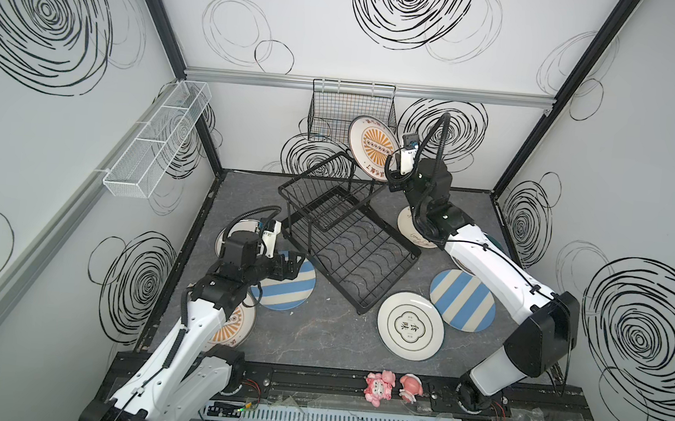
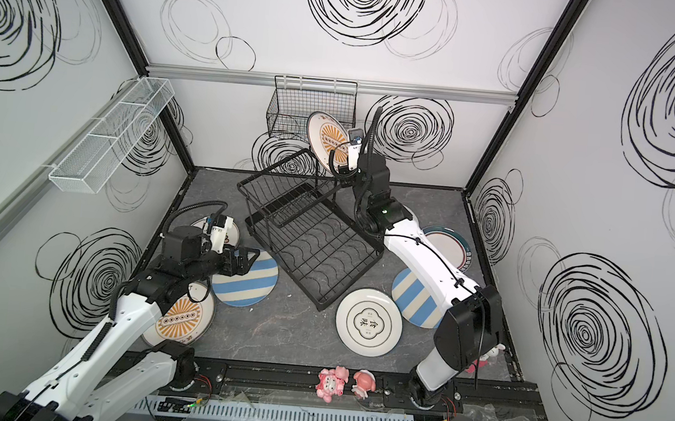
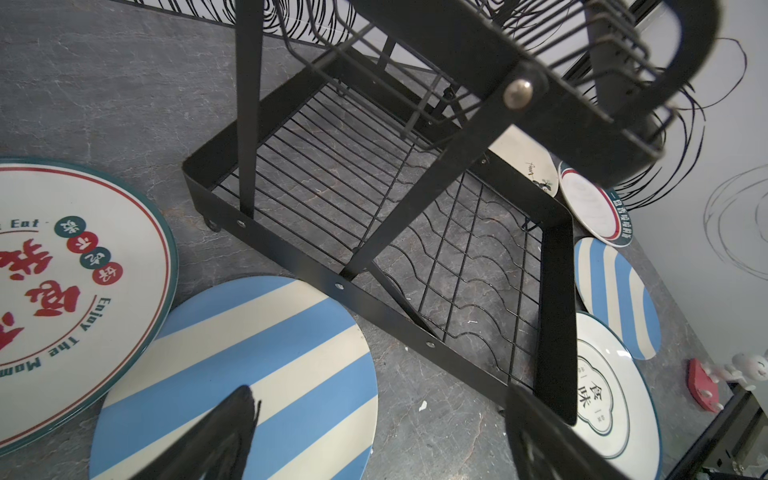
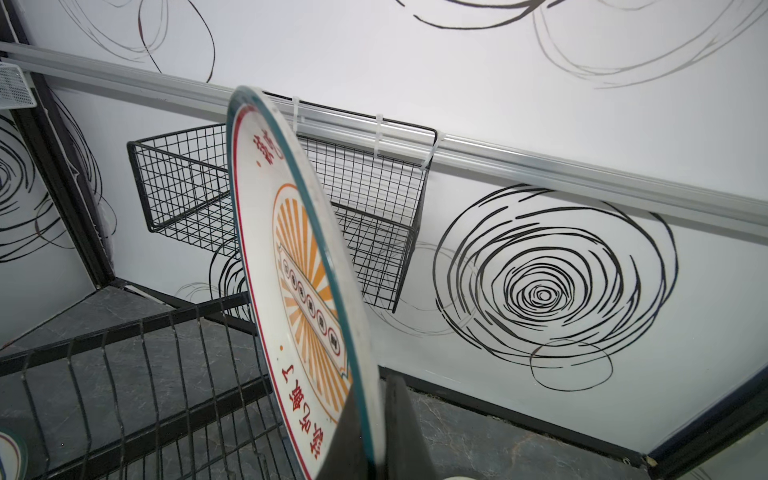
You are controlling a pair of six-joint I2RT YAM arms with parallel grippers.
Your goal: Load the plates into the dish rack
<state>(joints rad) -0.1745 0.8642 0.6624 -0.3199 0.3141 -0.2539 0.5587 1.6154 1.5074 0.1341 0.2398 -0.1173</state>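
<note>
Top views: eight plates [image 1: 409, 326], one dish rack [image 1: 358, 263]

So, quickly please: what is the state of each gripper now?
Left gripper: open, holding nothing.
Right gripper: closed on the round cream plate with orange sunburst.

Orange sunburst plate [image 4: 303, 282] between jaws

Bright, even light, soft shadows; wrist views curve at edges, and the nearest dish rack [image 3: 557, 112] bars blur.
</note>
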